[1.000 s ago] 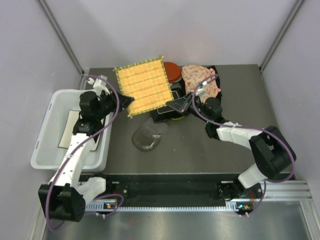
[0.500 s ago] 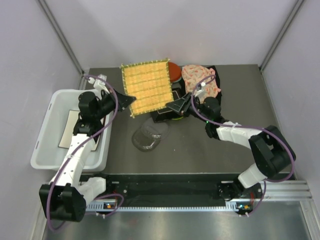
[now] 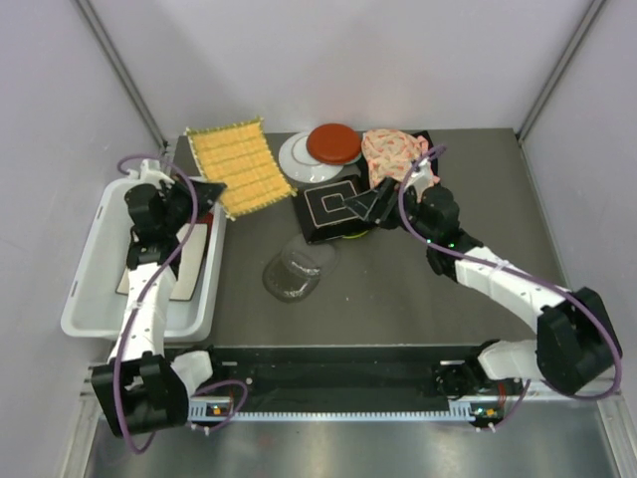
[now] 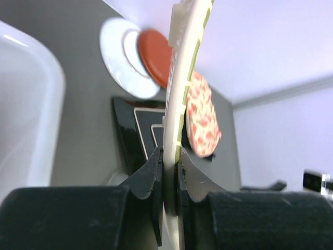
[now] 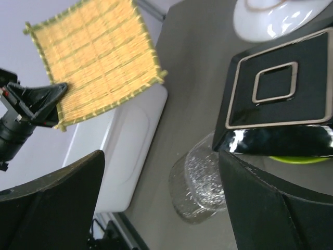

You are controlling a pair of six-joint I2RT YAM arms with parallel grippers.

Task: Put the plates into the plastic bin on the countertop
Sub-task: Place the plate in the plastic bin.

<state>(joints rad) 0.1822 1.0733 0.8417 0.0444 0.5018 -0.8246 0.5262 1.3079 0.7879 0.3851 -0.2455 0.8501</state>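
Plates are sitting in a cluster around the right pincer, which is hanging with its fingers spread wide and gripping nothing. Directly beneath it the black plate, square with a white outline, is lying on the desk. A lime plate is peeking out from under that plate's near edge. Beyond the right pincer a red plate is resting on a white plate, with the pink floral fabric just beside them. Nearer the arms, the clear glass container is lying alone on the desk.

Across the desk, the left pincer is pinching the yellow woven plate by one edge, its fingers pressed tight on either face. The plate is sticking out beyond the fingertips, tilted and off the desk. Below and beside this pincer the bin is holding a pale square plate.
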